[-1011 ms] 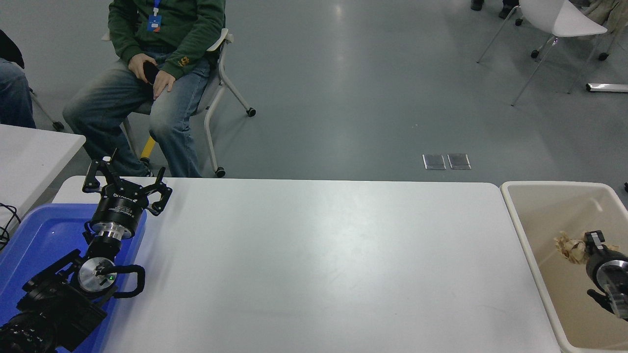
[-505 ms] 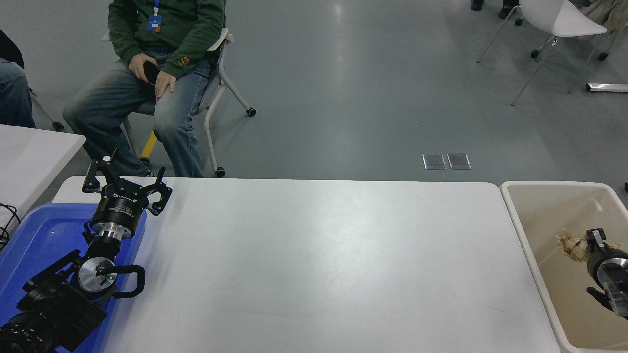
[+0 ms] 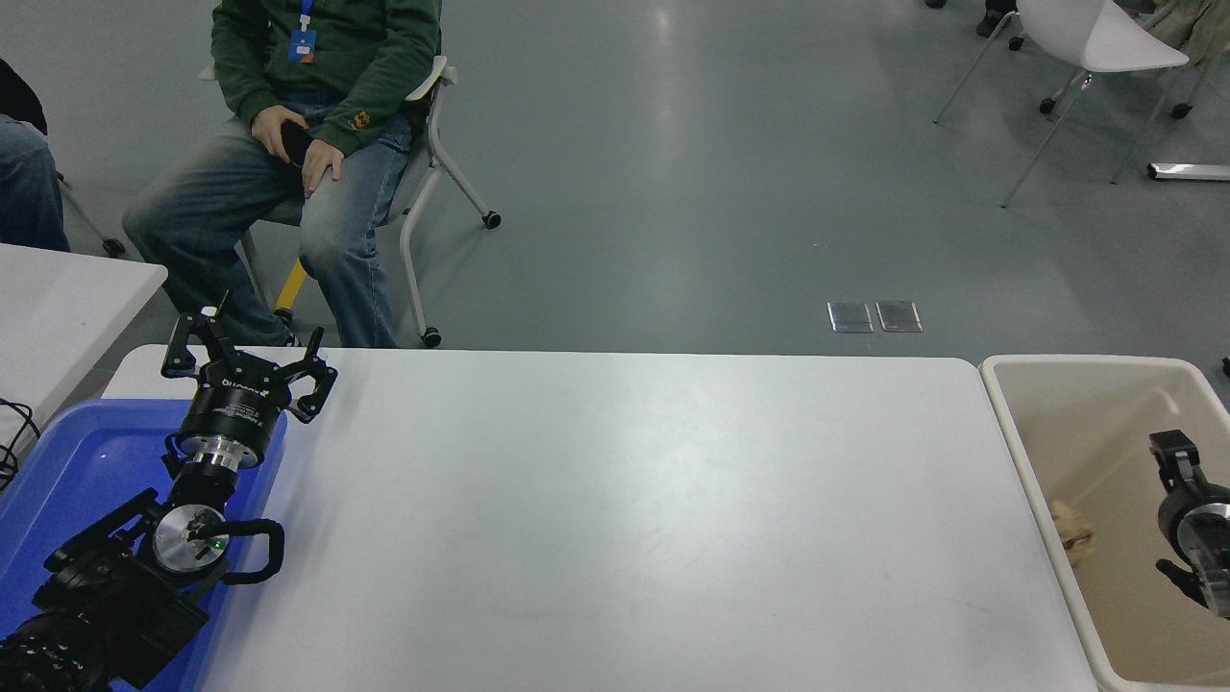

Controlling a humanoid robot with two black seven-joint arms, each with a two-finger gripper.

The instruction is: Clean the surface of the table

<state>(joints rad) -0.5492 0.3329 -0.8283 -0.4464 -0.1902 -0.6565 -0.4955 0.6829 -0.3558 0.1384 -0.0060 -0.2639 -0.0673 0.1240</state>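
The table surface (image 3: 615, 519) is a wide matte white top with nothing lying on it. My right gripper (image 3: 1174, 454) reaches in from the right edge over a beige bin (image 3: 1004, 404) beside the table. It is open and holds nothing. A crumpled tan paper wad (image 3: 1070, 530) lies low in the bin against its left wall, left of and below that gripper. My left gripper (image 3: 252, 360) is parked open at the table's far left corner, above a blue tray (image 3: 77, 452).
A person in a green top sits on a chair (image 3: 423, 144) beyond the table's far left edge. A smaller white table (image 3: 58, 298) stands at the left. A white chair (image 3: 1095, 38) is at the far right on the grey floor.
The paper wad has left my right gripper and dropped down and left into the bin. The right gripper shifted slightly right. The left arm has not moved.
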